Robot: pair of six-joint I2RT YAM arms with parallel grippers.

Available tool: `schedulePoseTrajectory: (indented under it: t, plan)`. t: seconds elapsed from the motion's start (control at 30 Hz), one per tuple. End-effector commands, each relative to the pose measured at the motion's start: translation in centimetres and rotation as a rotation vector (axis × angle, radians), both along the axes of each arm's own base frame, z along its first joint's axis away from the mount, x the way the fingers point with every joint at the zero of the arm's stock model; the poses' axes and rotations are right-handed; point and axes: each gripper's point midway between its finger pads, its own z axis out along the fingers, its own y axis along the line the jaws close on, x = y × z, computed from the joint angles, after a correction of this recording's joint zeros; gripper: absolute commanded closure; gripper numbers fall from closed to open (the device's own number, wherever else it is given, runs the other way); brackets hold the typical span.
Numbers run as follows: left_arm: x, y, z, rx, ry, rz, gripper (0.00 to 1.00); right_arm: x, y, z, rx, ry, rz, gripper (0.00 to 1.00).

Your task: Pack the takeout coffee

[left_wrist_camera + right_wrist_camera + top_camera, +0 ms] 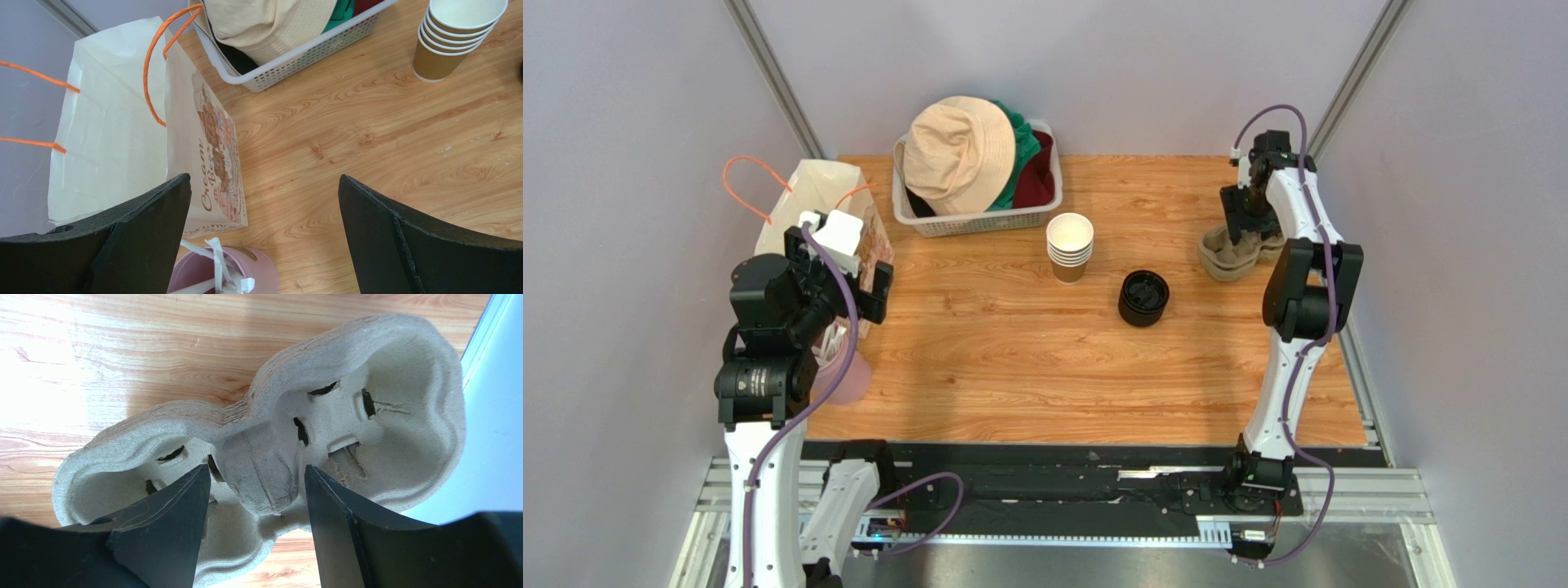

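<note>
The cups [1069, 245], kraft-brown with white rims, stood nested in one short stack at the upper middle of the top view, open end up, on the table [989, 355]. Just to their lower right sat a low stack of black lids [1144, 298], apart from the cups. Further right, near the table's right edge, lay the pulp carrier [399, 416], and my right claw [256, 471] was down on it. Its jaws stood partly apart on either side of the raised ridge between the two wells, and I could not tell whether they touched it. In the top view the basket [1026, 214] sat at the upper edge, left of the cups, with a tan hat [959, 153] heaped over green and dark red cloth. At the far left stood the white bag [110, 135] with orange handles, its mouth open upward. My left claw [264, 239] hung above the bag's near edge and the bare wood beside it, jaws spread wide, holding nothing. A pink cup [245, 272] with white straws showed at the bottom of that wrist view, just below the bag's printed side.
</note>
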Motion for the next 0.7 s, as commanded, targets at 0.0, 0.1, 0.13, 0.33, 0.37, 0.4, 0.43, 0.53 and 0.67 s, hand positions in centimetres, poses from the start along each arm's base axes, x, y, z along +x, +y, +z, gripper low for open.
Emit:
schedulePoseTrajectory:
  t: [0.0, 0.1, 0.13, 0.33, 0.37, 0.4, 0.43, 0.53, 0.67]
  plan:
    - [0.2, -0.1, 0.5, -0.013, -0.022, -0.005, 0.01, 0.4, -0.4, 1.8, -0.027, -0.053, 0.010, 0.38]
    - [0.3, -0.2, 0.5, -0.012, -0.021, -0.007, 0.01, 0.4, -0.5, 1.6, -0.032, -0.050, 0.011, 0.44]
    - [0.3, -0.1, 0.4, -0.012, -0.019, -0.005, 0.01, 0.4, -0.6, 1.5, -0.031, -0.047, 0.011, 0.46]
    - [0.3, -0.1, 0.4, -0.012, -0.018, -0.007, 0.01, 0.5, -0.9, 2.4, -0.053, -0.071, 0.011, 0.57]
    - [0.4, -0.1, 0.4, -0.012, -0.018, -0.007, 0.01, 0.6, -1.0, 2.7, -0.059, -0.079, 0.011, 0.58]
    - [0.4, -0.2, 0.3, -0.014, -0.014, -0.008, 0.01, 0.6, -1.1, 3.0, -0.062, -0.085, 0.010, 0.58]
    - [0.4, -0.1, 0.4, -0.014, -0.016, -0.006, 0.01, 0.7, -1.1, 3.2, -0.064, -0.092, 0.009, 0.58]
    - [0.4, -0.2, 0.3, -0.014, -0.014, -0.008, 0.01, 0.7, -1.1, 4.1, -0.071, -0.113, 0.012, 0.58]
    - [0.4, -0.2, 0.4, -0.014, -0.016, -0.008, 0.01, 0.8, -1.2, 5.3, -0.074, -0.140, 0.012, 0.57]
